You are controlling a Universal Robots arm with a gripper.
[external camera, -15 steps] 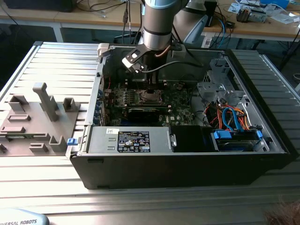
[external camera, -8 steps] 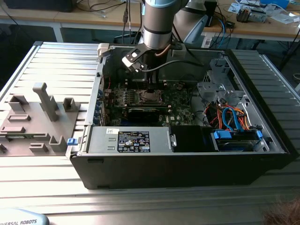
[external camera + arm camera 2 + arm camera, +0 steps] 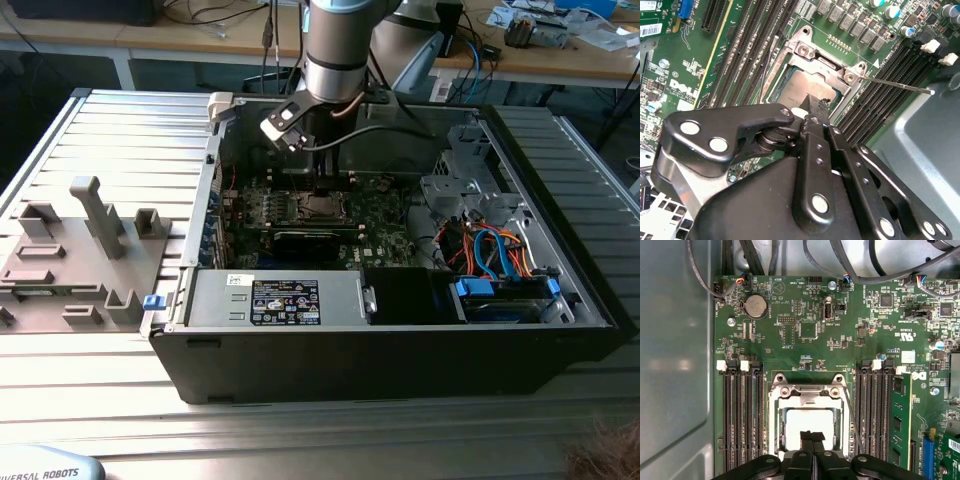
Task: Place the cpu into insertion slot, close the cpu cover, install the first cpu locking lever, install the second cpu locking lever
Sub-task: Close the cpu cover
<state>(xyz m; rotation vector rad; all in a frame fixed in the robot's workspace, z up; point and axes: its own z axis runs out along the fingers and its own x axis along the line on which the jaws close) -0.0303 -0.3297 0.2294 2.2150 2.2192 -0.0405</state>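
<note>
**Bench [image 3: 110, 130] and open case [image 3: 400, 350]: claw [image 3: 812, 435] closed over the seated cpu [image 3: 807, 417]**

Ribbed metal covers the bench, and wooden desks strewn with cables stand behind it. At the exterior view's left, a grey fixture tray [image 3: 75, 250] lies on the ribs just beside the case. The case lies on its side with the open face up. A power supply [image 3: 280, 300] runs along its near wall, and the green board [image 3: 300, 210] lies beyond that. The arm [image 3: 340, 50] comes down from above into the middle of the case, over the board. At the exterior view's right, blue and orange cables [image 3: 495, 250] bunch near a drive cage.

In the first wrist view the cpu sits in its socket, its pale metal top showing through the window of the cover [image 3: 807, 390]. The cover lies flat around the cpu. Black memory slots [image 3: 742, 420] flank the socket on both sides. The claw's two fingers are pressed together with no gap and hold nothing. Their tips hang over one edge of the cpu; whether they touch it I cannot tell. A thin lever [image 3: 852, 420] runs along one side of the cover.

In the second wrist view a lever [image 3: 900, 86] juts from a corner of the cover [image 3: 815, 57] out over the slots. The claw [image 3: 817, 103] stands at the rim of the cpu [image 3: 805, 90]. Whether either lever is latched I cannot tell.
</note>
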